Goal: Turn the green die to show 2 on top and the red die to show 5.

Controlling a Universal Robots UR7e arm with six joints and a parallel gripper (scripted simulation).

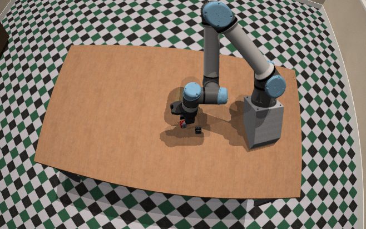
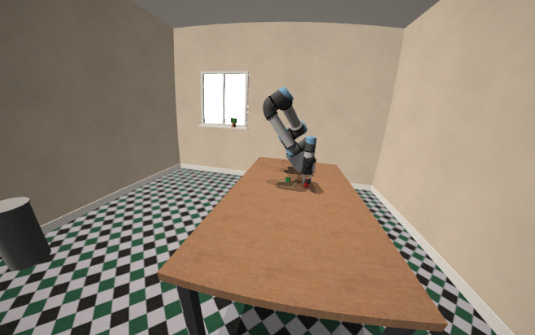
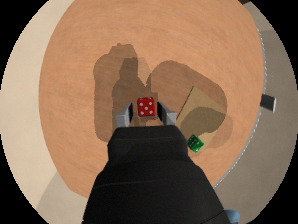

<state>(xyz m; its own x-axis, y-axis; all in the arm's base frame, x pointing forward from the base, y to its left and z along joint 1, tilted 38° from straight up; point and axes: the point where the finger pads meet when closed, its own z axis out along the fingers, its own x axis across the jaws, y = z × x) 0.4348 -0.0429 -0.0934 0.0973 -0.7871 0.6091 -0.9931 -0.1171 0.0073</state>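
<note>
The red die [image 3: 147, 106] lies on the table and shows white pips on top; I cannot read the count. My gripper [image 3: 145, 108] [image 1: 182, 124] is open, with one finger on each side of the red die, low over the table. It also shows in the top view [image 1: 184, 123], with the red die at its tips. The black die [image 1: 198, 129] lies just right of it, apart. The green die [image 3: 194, 143] lies right of the gripper in the wrist view and left of it in the exterior view [image 2: 287, 179]. I can tell the tan mat from the dark shadows in the wrist view.
The arm's grey base block [image 1: 262, 122] stands on the table's right side. The arm's wrist [image 1: 204, 94] hangs over the dice. A grey bin [image 2: 20, 232] stands on the floor, far from the table.
</note>
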